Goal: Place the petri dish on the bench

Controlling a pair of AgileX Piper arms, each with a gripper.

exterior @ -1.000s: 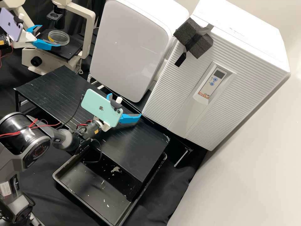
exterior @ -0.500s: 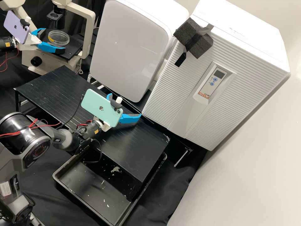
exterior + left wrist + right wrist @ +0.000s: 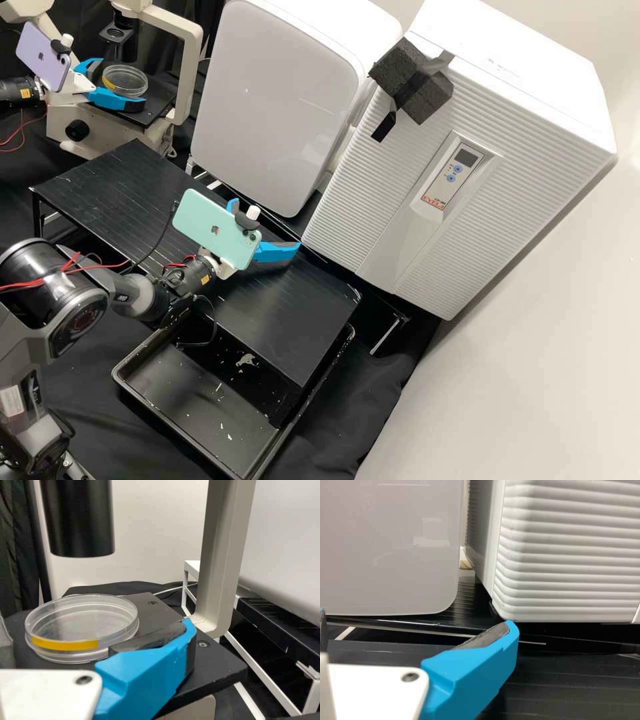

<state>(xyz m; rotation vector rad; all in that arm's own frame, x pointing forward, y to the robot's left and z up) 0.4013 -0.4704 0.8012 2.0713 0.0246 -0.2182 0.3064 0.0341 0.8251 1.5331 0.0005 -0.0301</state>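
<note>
The clear round petri dish (image 3: 125,81) with a yellow strip lies on the black microscope stage (image 3: 150,112). My left gripper (image 3: 120,83) stands open at the stage, its fingers spread to either side of the dish. In the left wrist view the petri dish (image 3: 82,625) sits between the spread fingers of the left gripper (image 3: 94,620); one finger's dark pad overlaps its rim, and contact cannot be told. Over the black slatted bench (image 3: 287,313), my right gripper (image 3: 267,223) is open with nothing held. The right wrist view shows the right gripper (image 3: 415,620) facing the white appliances.
The microscope's pale frame (image 3: 190,73) rises beside the stage, with a dark cylinder (image 3: 80,520) above the dish. Two large white appliances (image 3: 280,100) stand behind the bench. A black tray (image 3: 200,407) extends from under its front edge.
My left gripper has advanced rightward and slightly down in the high view, bringing its fingers farther along the dish's sides. The dish and my right gripper have stayed where they were.
</note>
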